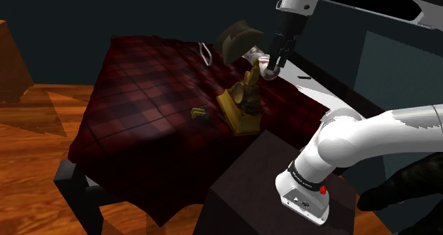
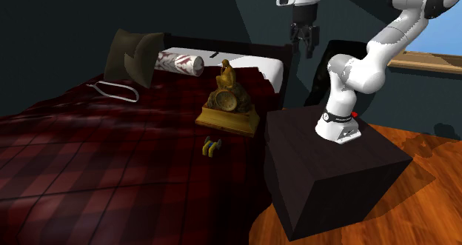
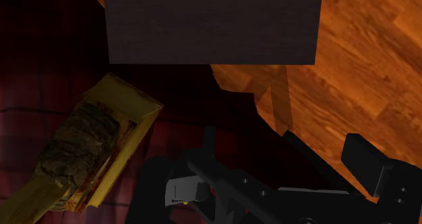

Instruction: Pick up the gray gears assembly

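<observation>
The gears assembly (image 1: 200, 113) is a small olive-yellow and dark piece lying on the dark red plaid bedspread (image 1: 135, 120). In the second exterior view the gears assembly (image 2: 212, 146) sits just in front of a golden clock ornament (image 2: 228, 103). My black gripper (image 1: 277, 59) hangs open high above the bed's edge, past the clock ornament (image 1: 241, 102) and well away from the gears. From the second exterior view the gripper (image 2: 305, 42) points down with nothing in it. In the wrist view the gripper (image 3: 284, 148) has its fingers apart over the bed's edge, beside the clock ornament (image 3: 81, 148).
The dark stand box (image 2: 333, 169) sits beside the bed on a wooden floor (image 2: 414, 143). A dark pillow (image 2: 133, 55), a patterned bolster (image 2: 180, 62) and a white wire loop (image 2: 118, 90) lie towards the headboard.
</observation>
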